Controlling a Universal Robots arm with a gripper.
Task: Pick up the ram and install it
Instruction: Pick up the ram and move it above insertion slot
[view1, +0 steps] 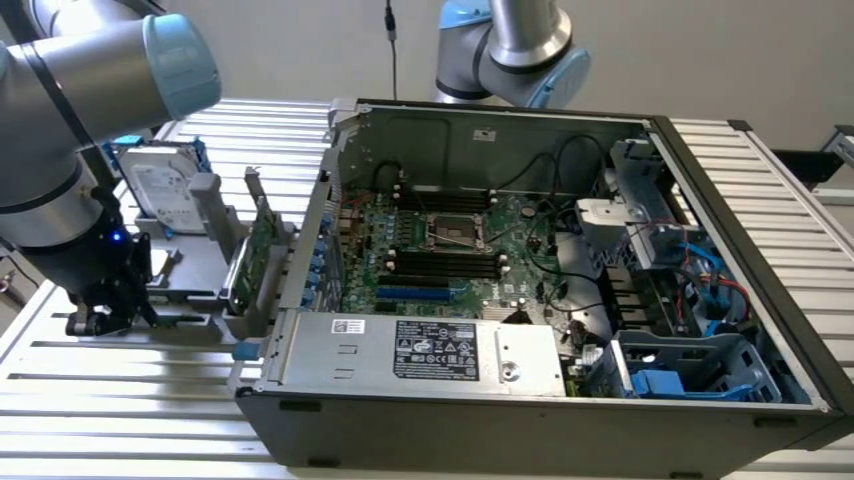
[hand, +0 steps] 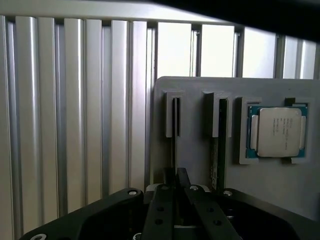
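Ext. view: end effector (view1: 107, 320) sits low over the gray parts holder (view1: 187, 300) on the slatted alu table (view1: 120, 400), at the ext. view's left, well apart from the open PC case (view1: 534, 420). Wrist view: the ram (hand: 174, 125) stands on edge in a slotted bracket of that holder, seen dead edge-on as a thin dark line. The end effector (hand: 176, 176) is right in line w/ it, at its near end; can't tell whether it's apart or clamped on the stick. A second stick (hand: 218, 150) stands just beside it in the next bracket, showing a bit of green, and a CPU (hand: 277, 132) lies in a recess past that. Handling, as a judgement: light, stiff, thin PCB, prob. fragile if bent or twisted. Best taken squarely by the two flat faces near the free edge, not by the contact edge. Ext. view adds the target side: mobo (view1: 514, 215) w/ black DIMM slots (view1: 447, 265) beside the CPU socket (view1: 454, 230). It also has the HDD (view1: 167, 190) and expansion card (view1: 254, 255) standing on the holder's side of the case.
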